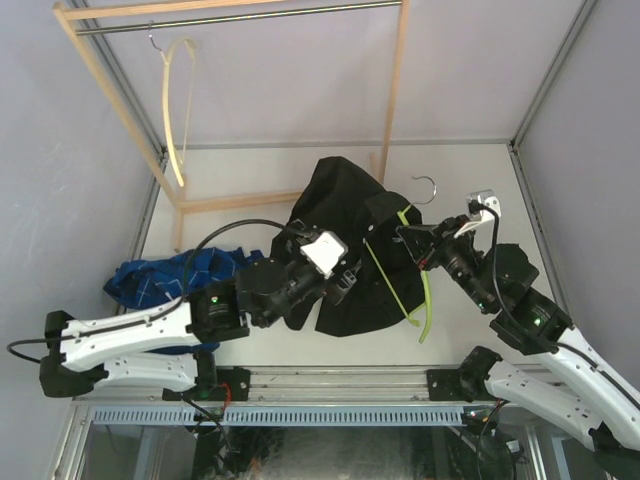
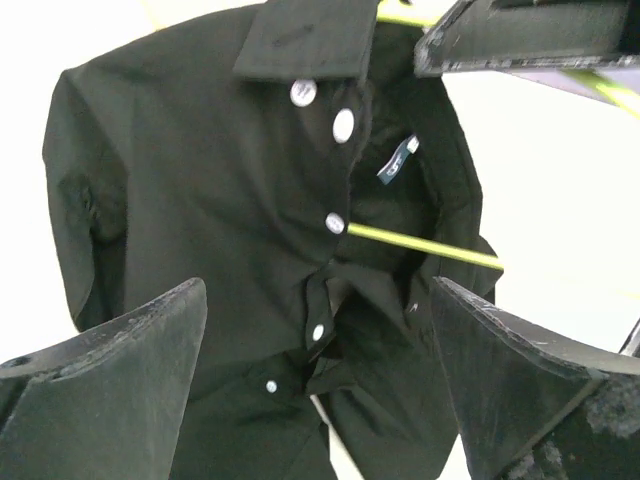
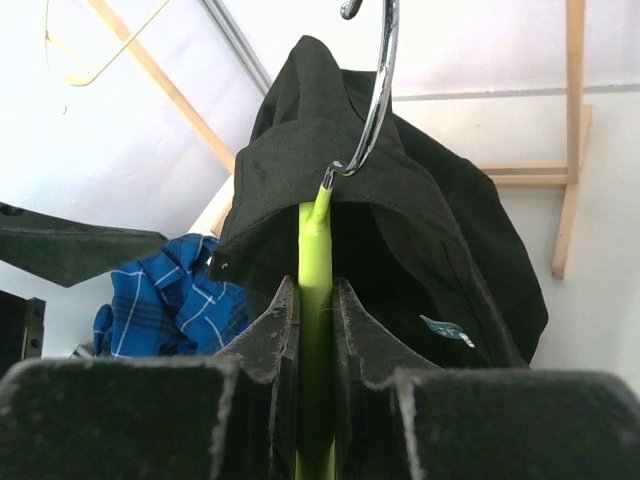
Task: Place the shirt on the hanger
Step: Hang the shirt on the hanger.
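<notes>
Top external: I look down from above and behind the arm bases (image 1: 215, 385) at the bottom edge. It is far enough back to take in most of the white table (image 1: 250, 170) and the pale wooden garment rack (image 1: 395, 90) across the top.
Left wrist: I sit close to the plain black button-up shirt (image 2: 200, 200), facing its collar and buttons. The left gripper (image 2: 318, 290) fingers (image 2: 110, 390) fill both lower corners.
Right wrist: I look very near along the thin lime-green hanger (image 3: 315, 270) toward its hook and the rack. The right gripper (image 3: 315, 300) fingers (image 3: 260, 350) sit at bottom centre.
Shared by all three: black shirt and green hanger.
Shared by top and right wrist: rack, plus the crumpled blue plaid shirt (image 3: 165, 300) at lower left.
</notes>
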